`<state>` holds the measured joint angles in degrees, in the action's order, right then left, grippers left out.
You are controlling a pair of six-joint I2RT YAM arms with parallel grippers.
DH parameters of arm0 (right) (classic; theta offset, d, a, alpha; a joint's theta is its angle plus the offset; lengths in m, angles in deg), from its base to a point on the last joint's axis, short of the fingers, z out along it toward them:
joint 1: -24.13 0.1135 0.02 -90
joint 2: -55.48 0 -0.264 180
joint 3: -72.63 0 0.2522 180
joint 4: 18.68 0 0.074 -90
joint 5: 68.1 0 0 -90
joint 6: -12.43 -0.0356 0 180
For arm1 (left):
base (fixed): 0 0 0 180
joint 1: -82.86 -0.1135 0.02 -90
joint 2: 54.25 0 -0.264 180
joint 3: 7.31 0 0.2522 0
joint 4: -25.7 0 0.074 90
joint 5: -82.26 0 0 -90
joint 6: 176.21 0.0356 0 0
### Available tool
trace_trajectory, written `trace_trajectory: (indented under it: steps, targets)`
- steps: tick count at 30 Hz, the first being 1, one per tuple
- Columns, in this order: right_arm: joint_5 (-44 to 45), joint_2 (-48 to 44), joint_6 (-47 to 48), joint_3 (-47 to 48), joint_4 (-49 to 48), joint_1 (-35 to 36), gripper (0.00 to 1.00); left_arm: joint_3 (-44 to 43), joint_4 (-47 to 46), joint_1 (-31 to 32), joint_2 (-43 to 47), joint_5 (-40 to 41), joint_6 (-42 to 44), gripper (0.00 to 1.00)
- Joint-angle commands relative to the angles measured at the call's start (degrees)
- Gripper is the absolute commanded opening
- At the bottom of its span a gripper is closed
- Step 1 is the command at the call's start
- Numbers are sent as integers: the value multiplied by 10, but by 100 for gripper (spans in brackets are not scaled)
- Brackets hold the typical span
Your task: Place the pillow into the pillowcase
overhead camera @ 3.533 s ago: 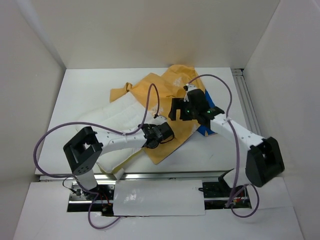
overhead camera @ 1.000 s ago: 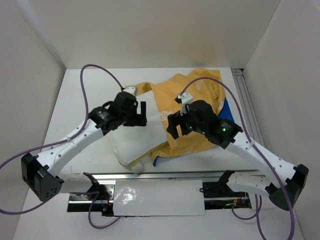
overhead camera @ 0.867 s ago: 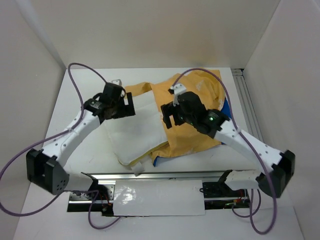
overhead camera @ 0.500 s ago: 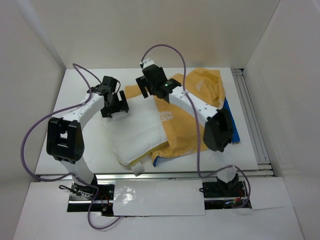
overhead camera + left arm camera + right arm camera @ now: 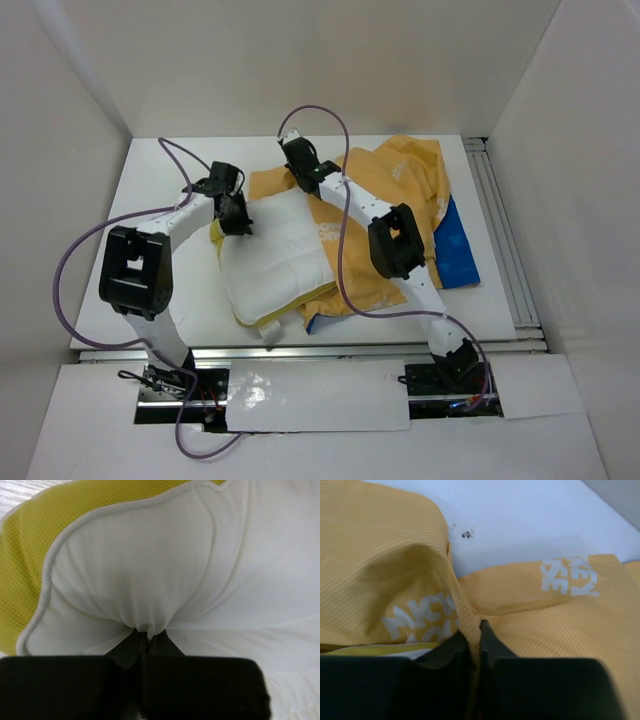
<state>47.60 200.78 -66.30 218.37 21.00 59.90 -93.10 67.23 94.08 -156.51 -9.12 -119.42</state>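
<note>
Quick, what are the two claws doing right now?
Left claw: closed, pinching the pillow.
Right claw: closed, pinching the pillowcase.

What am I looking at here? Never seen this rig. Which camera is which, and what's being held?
These are two robot arms, the left arm and the right arm, bolted side by side at the near edge of a white table. The wide picture comes from a fixed camera above and behind them. The other two come from cameras on the wrists, so the black shapes at the bottom are each arm's own pincer.

On the table lie a white pillow and an orange and blue pillowcase. The pillow's right edge lies against the orange cloth.

The left gripper is shut on a pinch of the pillow's far left corner. The right gripper is pinching a fold of the pillowcase near its far edge.
</note>
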Motion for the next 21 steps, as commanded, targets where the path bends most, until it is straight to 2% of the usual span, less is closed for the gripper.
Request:
trace_trajectory:
  steps: [1,2,5,8,12,15,17,21]
  targets:
    - [5,-1,10,28,-23,5,12,24,34,-5,-33,-4,16,0]
    - [5,-18,5,14,-37,5,0,24,24,-5,-17,-4,16,0]
    - [16,-55,5,-23,-69,11,0,36,-9,-5,20,-4,22,0]
    - [16,-79,11,-8,-75,33,0,36,-29,17,83,-4,28,0]
    - [-22,-119,1,15,-59,65,0,11,-67,41,168,-11,21,0]
    - [-64,-176,-12,-11,-53,96,0,-7,-90,62,235,-16,13,0]
    - [-89,-206,-12,-37,-53,121,0,-25,-104,77,260,-11,13,0]
    - [-148,-260,-40,-18,-10,147,0,-52,-119,101,294,31,-2,0]
